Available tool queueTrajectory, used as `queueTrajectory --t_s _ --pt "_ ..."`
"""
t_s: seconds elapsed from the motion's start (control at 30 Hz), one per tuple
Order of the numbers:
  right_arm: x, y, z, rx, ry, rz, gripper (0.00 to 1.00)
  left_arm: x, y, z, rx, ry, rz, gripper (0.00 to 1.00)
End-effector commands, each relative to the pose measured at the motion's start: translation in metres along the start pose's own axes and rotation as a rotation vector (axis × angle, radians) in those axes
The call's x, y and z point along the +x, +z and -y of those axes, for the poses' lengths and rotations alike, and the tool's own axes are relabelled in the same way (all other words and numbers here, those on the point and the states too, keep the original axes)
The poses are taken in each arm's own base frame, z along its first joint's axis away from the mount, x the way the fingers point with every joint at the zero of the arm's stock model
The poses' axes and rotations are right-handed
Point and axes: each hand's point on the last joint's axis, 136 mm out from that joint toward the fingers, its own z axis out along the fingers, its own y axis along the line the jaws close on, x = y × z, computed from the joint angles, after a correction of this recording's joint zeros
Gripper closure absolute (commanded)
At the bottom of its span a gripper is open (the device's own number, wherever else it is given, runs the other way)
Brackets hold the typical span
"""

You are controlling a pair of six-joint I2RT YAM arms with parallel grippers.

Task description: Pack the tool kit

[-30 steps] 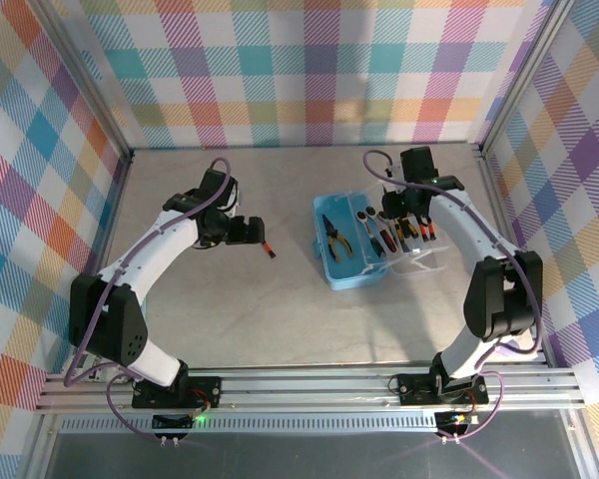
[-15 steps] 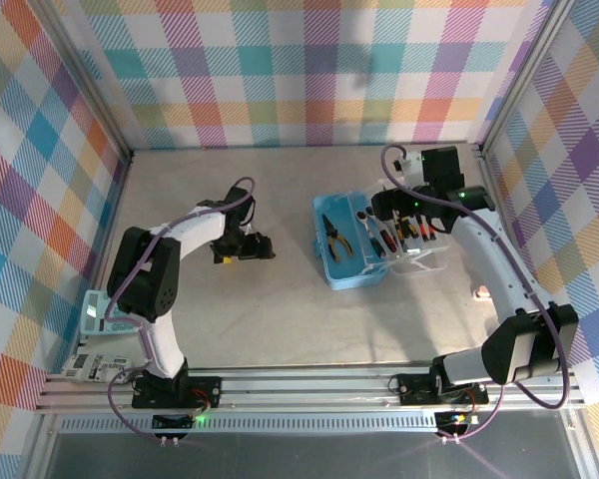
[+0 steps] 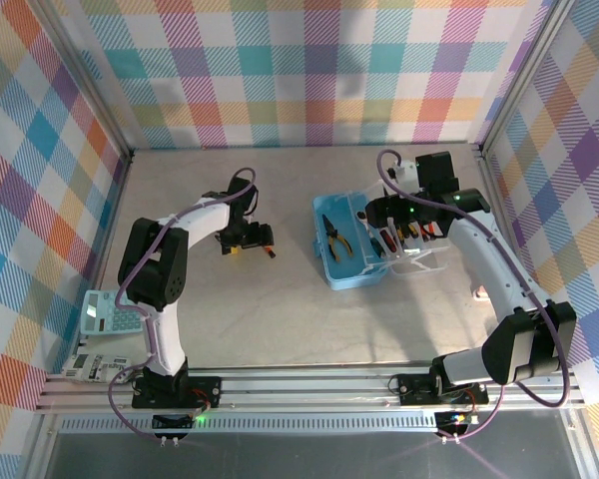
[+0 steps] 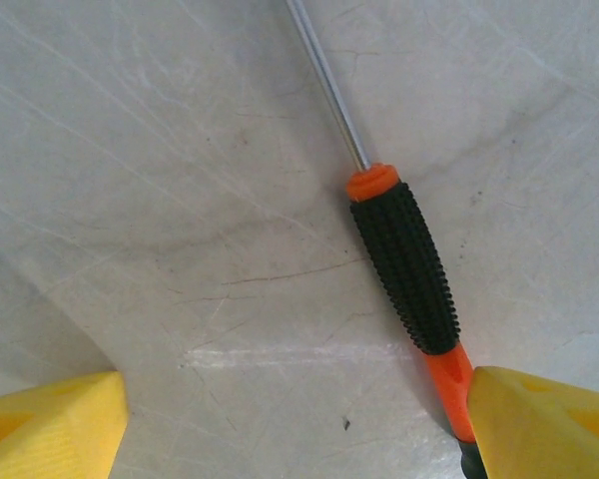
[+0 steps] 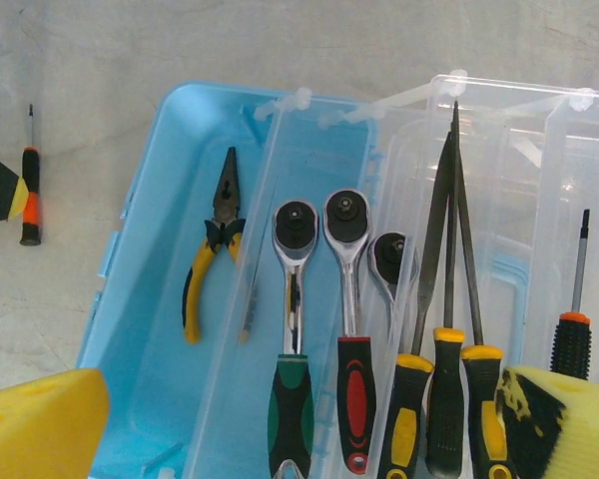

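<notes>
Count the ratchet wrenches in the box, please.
3, side by side in the clear tray: green-handled ratchet, red-handled ratchet to its right, and a third ratchet, its handle hidden behind the tray wall. More may be hidden.

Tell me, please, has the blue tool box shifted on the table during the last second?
No. The blue tool box keeps its spot, judged against the table's rear edge.

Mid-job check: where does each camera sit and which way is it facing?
Top external: above and behind the bases, looking down at the table; left arm and right arm show.
Left wrist: low over the table, facing the screwdriver; left fingertips show at the bottom corners.
Right wrist: above the open box, looking down on pliers; right fingertips show.
Shared: both wrist views catch the screwdriver.
</notes>
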Motion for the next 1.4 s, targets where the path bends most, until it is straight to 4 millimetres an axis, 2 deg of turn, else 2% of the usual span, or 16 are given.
queueTrajectory --t_s 0.0,0.13,0.27,0.43,0.57,0.83,1.0,1.17,1.3,1.37 --pt "0.005 0.001 -0.009 -0.039 0.010 -0.015 0.01 -0.023 0.016 0.012 0.037 -0.007 0.048 0.14" --pt "0.005 0.002 -0.012 -0.050 0.009 -0.017 0.01 -0.032 0.022 0.003 -0.016 -0.012 0.070 0.14" --pt "0.004 0.003 -0.014 -0.057 0.005 -0.021 0.01 -0.039 0.031 0.006 -0.005 -0.019 0.063 0.19" --pt "0.005 0.003 -0.014 -0.059 0.004 -0.025 0.01 -0.044 0.040 0.014 0.027 -0.023 0.045 0.37" --pt "0.005 0.002 -0.014 -0.059 0.004 -0.025 0.01 -0.040 0.048 0.014 0.042 -0.027 0.015 0.51" --pt "0.004 0.001 -0.015 -0.060 0.004 -0.025 0.01 -0.025 0.051 0.004 0.026 -0.004 -0.025 0.70" --pt "0.002 -0.001 -0.018 -0.072 0.004 -0.022 0.01 -0.018 0.046 0.002 0.032 0.008 -0.037 0.84" --pt "-0.001 -0.008 -0.027 -0.114 0.008 -0.012 0.01 -0.016 0.032 0.008 0.066 0.030 -0.031 1.00" --pt "-0.005 -0.013 -0.044 -0.207 0.033 0.001 0.01 -0.017 0.010 0.020 0.123 0.052 -0.009 1.00" --pt "-0.007 -0.016 -0.058 -0.289 0.051 0.004 0.01 -0.018 -0.008 0.032 0.180 0.069 0.013 1.00"
